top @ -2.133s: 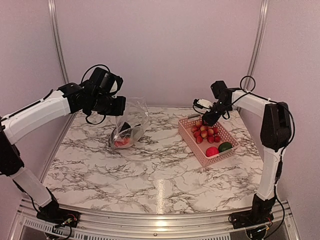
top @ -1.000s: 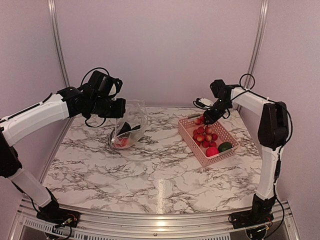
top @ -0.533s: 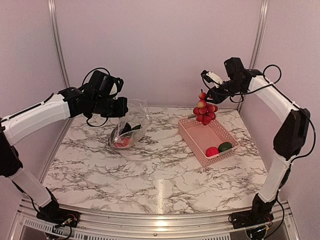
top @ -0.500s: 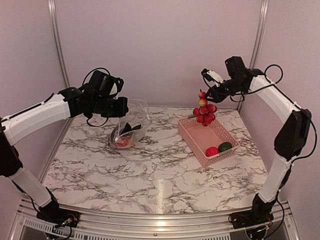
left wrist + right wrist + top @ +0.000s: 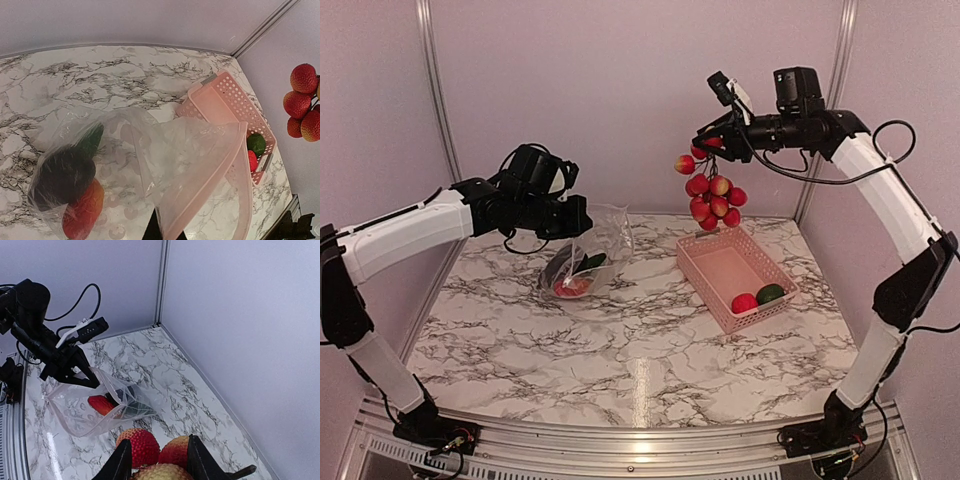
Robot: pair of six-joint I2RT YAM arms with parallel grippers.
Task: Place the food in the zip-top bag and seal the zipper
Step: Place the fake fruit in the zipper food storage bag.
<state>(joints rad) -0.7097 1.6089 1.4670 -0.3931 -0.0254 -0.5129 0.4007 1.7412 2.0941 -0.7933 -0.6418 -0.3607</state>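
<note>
The zip-top bag [image 5: 592, 252] hangs at the back left of the table, and my left gripper [image 5: 578, 220] is shut on its top edge. In the left wrist view the bag [image 5: 150, 150] holds a dark eggplant [image 5: 64, 176], a green vegetable [image 5: 93, 140] and a red-orange piece [image 5: 83, 212]. Its zipper [image 5: 212, 182] gapes open just to the right of my left gripper [image 5: 164, 231]. High above the basket's left end, my right gripper [image 5: 706, 146] is shut on a bunch of red-yellow round fruits [image 5: 713, 196], which hangs below it. The fruits [image 5: 145, 446] fill the gap in my right gripper [image 5: 157, 465].
The pink basket [image 5: 732, 262] stands at the right with a red piece [image 5: 744, 302] and a green piece [image 5: 771, 293] at its near end. Walls and metal corner posts close in the back and both sides.
My right gripper has lifted the fruit bunch out of the basket, up and to the left. The left gripper and the bag have shifted slightly to the right.
</note>
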